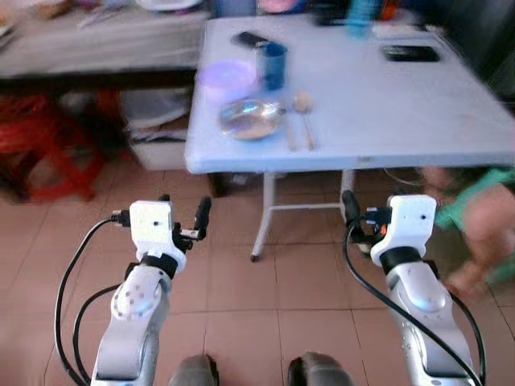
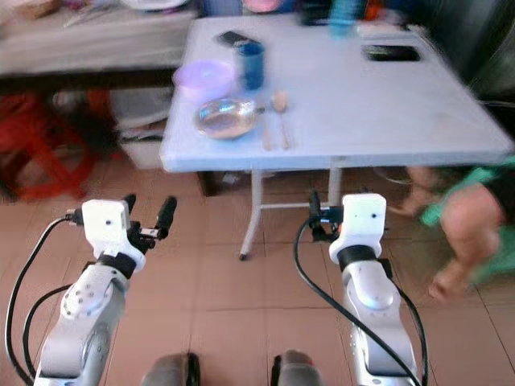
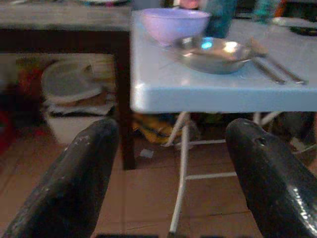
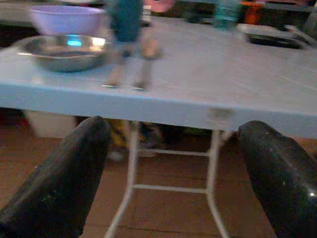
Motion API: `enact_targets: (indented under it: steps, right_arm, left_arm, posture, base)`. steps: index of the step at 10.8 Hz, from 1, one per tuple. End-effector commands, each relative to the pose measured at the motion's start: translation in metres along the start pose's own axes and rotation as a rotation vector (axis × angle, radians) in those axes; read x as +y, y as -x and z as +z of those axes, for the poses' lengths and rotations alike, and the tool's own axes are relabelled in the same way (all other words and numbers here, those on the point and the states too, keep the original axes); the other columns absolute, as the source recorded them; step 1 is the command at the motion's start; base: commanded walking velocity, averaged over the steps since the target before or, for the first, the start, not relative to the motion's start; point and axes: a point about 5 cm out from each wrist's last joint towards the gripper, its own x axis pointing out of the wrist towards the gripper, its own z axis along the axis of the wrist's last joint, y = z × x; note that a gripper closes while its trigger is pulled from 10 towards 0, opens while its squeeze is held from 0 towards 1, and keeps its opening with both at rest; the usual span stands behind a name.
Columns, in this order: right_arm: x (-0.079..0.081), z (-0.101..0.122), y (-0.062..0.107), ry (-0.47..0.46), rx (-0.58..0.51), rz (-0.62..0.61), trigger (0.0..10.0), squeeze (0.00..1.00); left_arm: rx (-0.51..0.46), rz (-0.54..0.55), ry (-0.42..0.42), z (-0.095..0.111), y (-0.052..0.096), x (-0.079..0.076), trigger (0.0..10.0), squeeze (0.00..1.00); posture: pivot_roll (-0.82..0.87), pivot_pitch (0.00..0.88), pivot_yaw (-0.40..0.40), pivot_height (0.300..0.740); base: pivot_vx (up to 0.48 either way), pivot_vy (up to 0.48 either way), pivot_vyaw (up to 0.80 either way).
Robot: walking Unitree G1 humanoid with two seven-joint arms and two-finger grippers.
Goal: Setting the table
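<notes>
Blurring person beside table; face unseen.

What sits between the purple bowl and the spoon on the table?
The blue cup stands between the purple bowl and the spoon, with the metal dish just in front of that gap. The left eye view shows this.

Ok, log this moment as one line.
left gripper open, empty | right gripper open, empty | steel bowl, blue cup on table
</notes>
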Motion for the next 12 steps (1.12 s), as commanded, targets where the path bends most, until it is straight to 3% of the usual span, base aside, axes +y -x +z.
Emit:
enact_targets:
  steps: [1,4,8,10,12]
  right_arm:
    - [0.004,0.005,0.0,0.0,-0.027,0.013,10.0,0.0]
    - [0.005,0.008,-0.001,0.002,-0.042,0.024,10.0,0.0]
    - [0.004,0.012,-0.003,-0.02,-0.063,0.021,10.0,0.0]
    - [0.003,0.011,-0.004,-0.019,-0.055,0.012,10.0,0.0]
    - [0.003,0.013,-0.005,-0.009,-0.065,0.022,10.0,0.0]
  left_arm:
    - [-0.009,0.022,-0.007,0.002,0.002,0.006,10.0,0.0]
    - [-0.014,0.017,0.0,0.003,0.001,0.004,10.0,0.0]
    - [-0.026,-0.012,0.028,0.005,0.0,-0.001,10.0,0.0]
    - [-0.035,-0.024,0.033,0.006,0.0,-0.004,10.0,0.0]
    - [-0.043,-0.034,0.045,0.006,-0.001,-0.006,10.0,0.0]
  posture:
    - [-0.07,0.112,0.028,0.74]
    - [-0.07,0.111,0.028,0.74]
    - [-0.07,0.11,0.022,0.74]
    - [-0.07,0.11,0.016,0.74]
    - [-0.08,0.109,0.013,0.74]
  base:
    - [0.307,0.0,0.8]
    - [0.329,0.0,0.79]
    - [0.327,0.0,0.0]
    - [0.343,0.0,-0.8]
    - [0.341,0.0,0.0]
